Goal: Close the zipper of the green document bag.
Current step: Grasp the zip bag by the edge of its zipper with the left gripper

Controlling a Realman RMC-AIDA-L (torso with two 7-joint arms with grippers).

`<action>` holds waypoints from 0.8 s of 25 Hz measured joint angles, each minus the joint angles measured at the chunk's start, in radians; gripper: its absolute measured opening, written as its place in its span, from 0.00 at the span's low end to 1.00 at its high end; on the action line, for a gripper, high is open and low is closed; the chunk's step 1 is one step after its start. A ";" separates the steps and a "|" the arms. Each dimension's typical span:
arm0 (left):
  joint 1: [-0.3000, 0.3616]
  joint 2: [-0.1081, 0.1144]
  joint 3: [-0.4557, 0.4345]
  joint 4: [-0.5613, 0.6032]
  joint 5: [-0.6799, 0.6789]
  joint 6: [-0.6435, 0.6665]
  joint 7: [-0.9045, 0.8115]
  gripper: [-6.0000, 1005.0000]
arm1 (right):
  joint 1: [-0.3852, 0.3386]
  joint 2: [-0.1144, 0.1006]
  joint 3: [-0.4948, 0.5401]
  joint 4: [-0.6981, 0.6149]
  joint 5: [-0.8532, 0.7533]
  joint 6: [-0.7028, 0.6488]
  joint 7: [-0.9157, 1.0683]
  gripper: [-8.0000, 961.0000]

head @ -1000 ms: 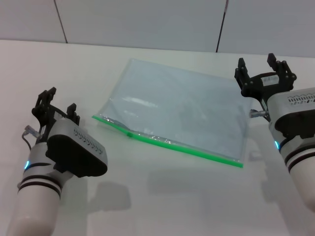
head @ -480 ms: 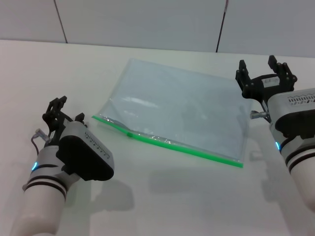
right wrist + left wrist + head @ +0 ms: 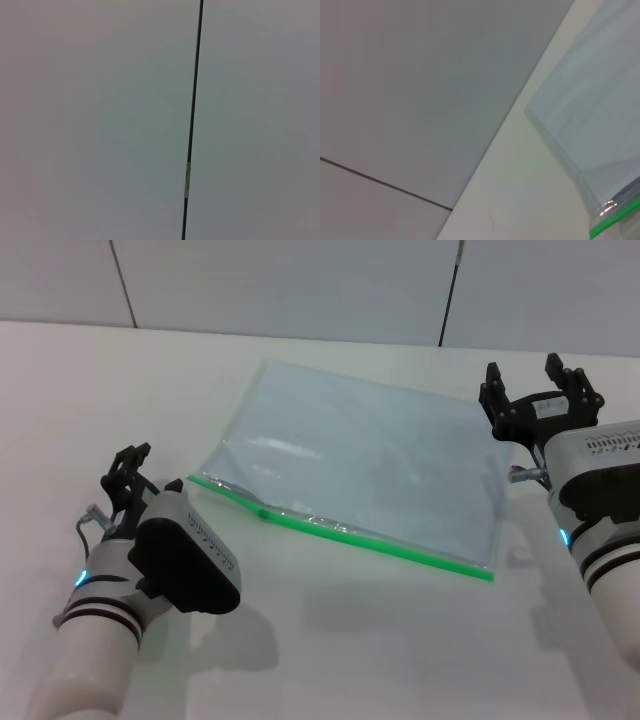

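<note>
We are seeing the left gripper (image 3: 133, 468) hovering above the table (image 3: 100, 390), just off the green-edged corner of the document bag (image 3: 370, 465), its dark fingers standing a little apart and holding nothing. The right gripper (image 3: 542, 390) is sitting at the bag's opposite side, beside the far corner, fingers spread wide and empty.

The bag is lying flat on the white table between the two arms. Its zipper (image 3: 350, 533) is running along the long edge nearest the robot, from the corner by the left gripper to the corner below the right arm. A small green slider (image 3: 262, 512) is showing on the strip, nearer the left gripper's end.

The left wrist view is catching the bag's corner (image 3: 590, 135) and a bit of green strip (image 3: 612, 222). The right wrist view is showing only wall (image 3: 100, 120).
</note>
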 joint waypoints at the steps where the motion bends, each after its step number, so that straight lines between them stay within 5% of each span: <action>1: 0.000 0.000 0.000 0.000 0.000 0.001 0.001 0.62 | 0.000 0.000 0.000 0.000 0.000 0.000 0.000 0.72; 20: 0.003 0.001 0.000 0.040 -0.039 -0.075 0.300 0.61 | -0.003 0.000 0.000 0.000 0.011 0.005 -0.002 0.72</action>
